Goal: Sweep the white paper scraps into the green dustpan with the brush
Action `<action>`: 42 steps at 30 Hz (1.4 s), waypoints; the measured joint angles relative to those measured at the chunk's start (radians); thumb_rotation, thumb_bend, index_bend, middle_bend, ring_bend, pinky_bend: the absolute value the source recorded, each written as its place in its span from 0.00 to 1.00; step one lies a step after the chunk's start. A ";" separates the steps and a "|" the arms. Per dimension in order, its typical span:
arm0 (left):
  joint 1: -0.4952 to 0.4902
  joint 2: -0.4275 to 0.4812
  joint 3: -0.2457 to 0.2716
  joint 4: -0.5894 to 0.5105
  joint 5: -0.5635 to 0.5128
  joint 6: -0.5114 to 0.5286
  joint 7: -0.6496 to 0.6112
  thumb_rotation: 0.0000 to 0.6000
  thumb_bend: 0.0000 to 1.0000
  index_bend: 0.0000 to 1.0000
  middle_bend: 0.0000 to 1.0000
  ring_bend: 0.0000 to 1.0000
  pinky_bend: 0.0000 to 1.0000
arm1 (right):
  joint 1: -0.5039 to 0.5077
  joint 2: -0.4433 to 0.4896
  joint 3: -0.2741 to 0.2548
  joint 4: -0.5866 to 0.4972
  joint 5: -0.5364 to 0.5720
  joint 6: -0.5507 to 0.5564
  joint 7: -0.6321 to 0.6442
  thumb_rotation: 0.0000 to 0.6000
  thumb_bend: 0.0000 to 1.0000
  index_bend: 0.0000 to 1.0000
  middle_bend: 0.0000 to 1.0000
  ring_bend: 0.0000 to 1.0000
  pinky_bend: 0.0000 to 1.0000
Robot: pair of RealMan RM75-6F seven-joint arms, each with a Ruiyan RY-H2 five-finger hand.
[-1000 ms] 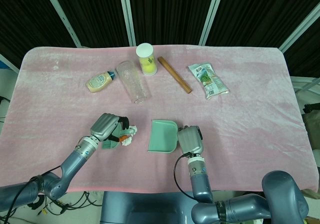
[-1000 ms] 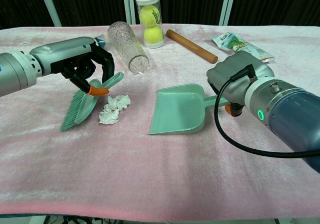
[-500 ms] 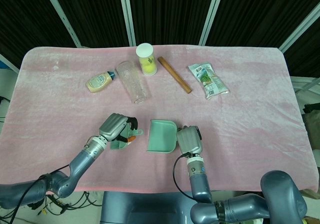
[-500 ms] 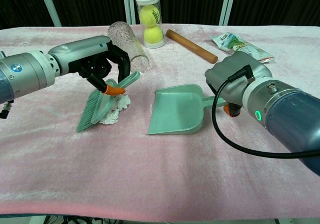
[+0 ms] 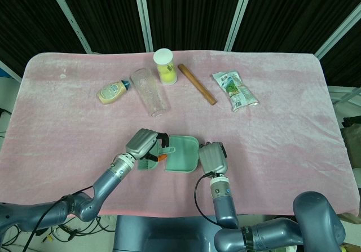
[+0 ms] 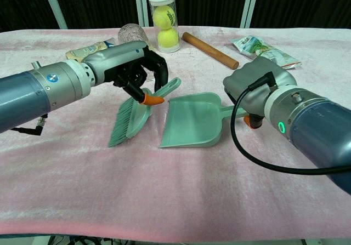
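My left hand (image 5: 144, 144) (image 6: 133, 68) grips the green brush (image 6: 130, 119) (image 5: 148, 163) by its handle, bristles down on the pink cloth. The bristles stand just left of the open mouth of the green dustpan (image 6: 192, 125) (image 5: 184, 153). Neither view shows the white paper scraps; the brush and my left hand cover the spot where they would lie. My right hand (image 5: 211, 157) (image 6: 256, 86) holds the dustpan's handle at the pan's right end, and the pan lies flat on the cloth.
At the back of the table stand a tube of tennis balls (image 5: 164, 66), a clear glass on its side (image 5: 149, 92), a squeeze bottle (image 5: 114, 91), a wooden rolling pin (image 5: 197, 84) and a snack packet (image 5: 235, 90).
My left hand has swept the brush to the right, up to the dustpan's mouth. The scraps, visible beside the brush before, are now out of sight. The dustpan has shifted slightly left.
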 measured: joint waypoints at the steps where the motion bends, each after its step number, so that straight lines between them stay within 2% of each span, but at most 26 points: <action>1: -0.004 -0.011 -0.005 0.005 0.000 0.004 0.000 1.00 0.35 0.65 0.70 0.79 0.93 | 0.001 0.000 0.000 0.000 0.000 0.000 0.000 1.00 0.39 0.57 0.55 0.60 0.71; 13: -0.040 -0.133 -0.044 0.088 0.028 0.065 -0.032 1.00 0.35 0.65 0.70 0.79 0.93 | 0.004 0.006 0.003 -0.019 0.001 0.011 -0.002 1.00 0.40 0.57 0.55 0.60 0.71; 26: -0.050 -0.186 -0.054 0.121 0.114 0.160 -0.134 1.00 0.35 0.65 0.70 0.79 0.93 | 0.002 0.009 0.000 -0.032 0.003 0.021 0.002 1.00 0.39 0.57 0.55 0.60 0.71; 33: -0.043 -0.164 -0.052 0.106 0.145 0.192 -0.186 1.00 0.35 0.65 0.70 0.79 0.93 | -0.002 0.012 -0.006 -0.029 0.000 0.020 0.009 1.00 0.39 0.57 0.55 0.60 0.71; 42: -0.025 -0.051 -0.023 0.061 0.154 0.160 -0.195 1.00 0.35 0.66 0.71 0.79 0.93 | 0.002 0.011 -0.004 -0.028 0.002 0.017 0.007 1.00 0.39 0.57 0.55 0.60 0.71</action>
